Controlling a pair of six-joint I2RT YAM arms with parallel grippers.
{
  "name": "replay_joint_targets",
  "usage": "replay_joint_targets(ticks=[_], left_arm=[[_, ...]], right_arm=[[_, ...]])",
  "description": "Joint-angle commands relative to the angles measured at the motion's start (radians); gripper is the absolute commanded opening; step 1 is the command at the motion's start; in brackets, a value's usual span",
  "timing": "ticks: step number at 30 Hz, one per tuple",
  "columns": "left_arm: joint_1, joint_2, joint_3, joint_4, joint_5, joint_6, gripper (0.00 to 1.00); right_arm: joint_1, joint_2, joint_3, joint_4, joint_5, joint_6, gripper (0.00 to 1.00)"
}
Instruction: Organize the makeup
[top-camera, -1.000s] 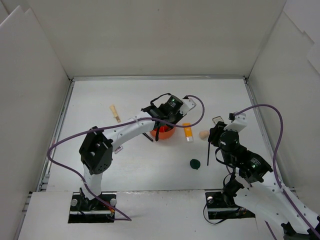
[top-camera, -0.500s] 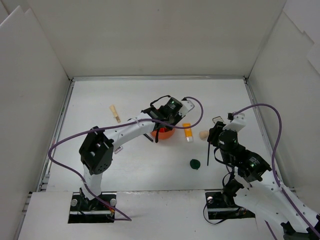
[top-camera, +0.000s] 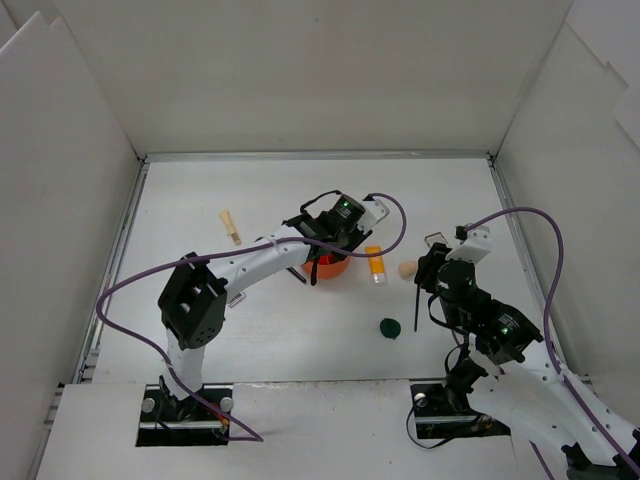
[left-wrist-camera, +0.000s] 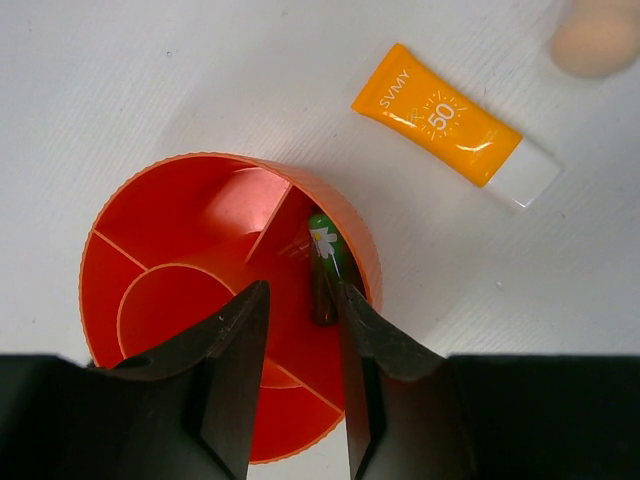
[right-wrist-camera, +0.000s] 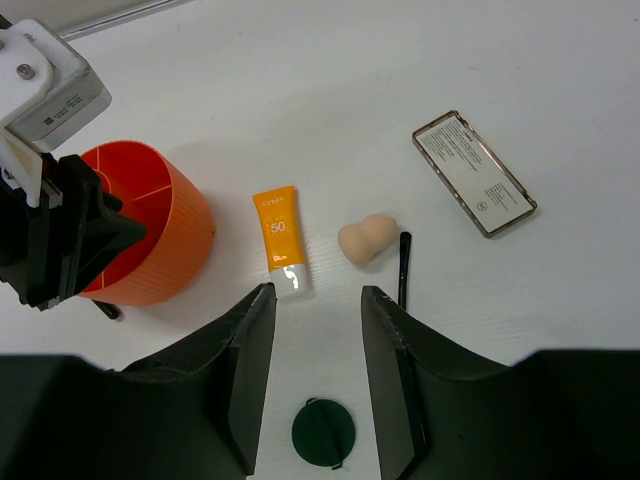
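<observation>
My left gripper (left-wrist-camera: 303, 290) hangs open over the red-orange holder (left-wrist-camera: 150, 170), nothing between its fingers. A small green tube (left-wrist-camera: 325, 262) lies in a compartment by the holder's right wall, just beyond the fingertips. On the table to the right lie the orange tube (right-wrist-camera: 279, 240), the beige sponge (right-wrist-camera: 365, 238), a thin black brush (right-wrist-camera: 403, 268) and the eyeshadow palette (right-wrist-camera: 474, 173). My right gripper (right-wrist-camera: 318, 292) is open and empty above the table. The dark green compact (right-wrist-camera: 323, 432) lies below the gap between its fingers.
A beige stick (top-camera: 231, 227) lies alone at the far left of the table. A second black brush (top-camera: 297, 272) rests against the holder's (top-camera: 333, 264) left side. White walls close in the table on three sides.
The left gripper has shifted slightly over the holder and its jaws have parted a little. The right arm has not moved.
</observation>
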Motion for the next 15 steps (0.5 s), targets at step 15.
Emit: replay_joint_targets(ticks=[15], left_arm=[[0.154, -0.368, -0.045, -0.081, 0.003, -0.375, 0.68]], right_arm=[[-0.022, 0.144, 0.009, 0.012, 0.039, 0.019, 0.37]])
